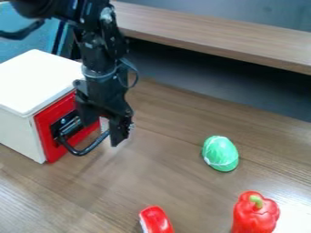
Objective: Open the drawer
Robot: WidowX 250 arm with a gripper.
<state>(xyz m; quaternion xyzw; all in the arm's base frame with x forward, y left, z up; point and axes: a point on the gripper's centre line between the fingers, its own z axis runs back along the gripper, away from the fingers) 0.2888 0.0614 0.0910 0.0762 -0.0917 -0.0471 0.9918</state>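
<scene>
The gripper (pixel 104 130) hangs down at the drawer's right side, its fingers apart. One finger is just right of the black handle's (pixel 81 152) right end; the other is farther left, close to the drawer front. Whether either touches the handle cannot be told. The red drawer front (pixel 52 152) sits against the white box (pixel 17 132) at the left, with no gap visible between them. Part of the front is hidden behind the gripper.
A green egg-shaped object (pixel 220 153) lies right of centre on the wooden table (pixel 164 182). Near the front edge are a red pepper (pixel 255 217) and a red-and-white object (pixel 157 220). A raised wooden shelf (pixel 224 36) crosses the back.
</scene>
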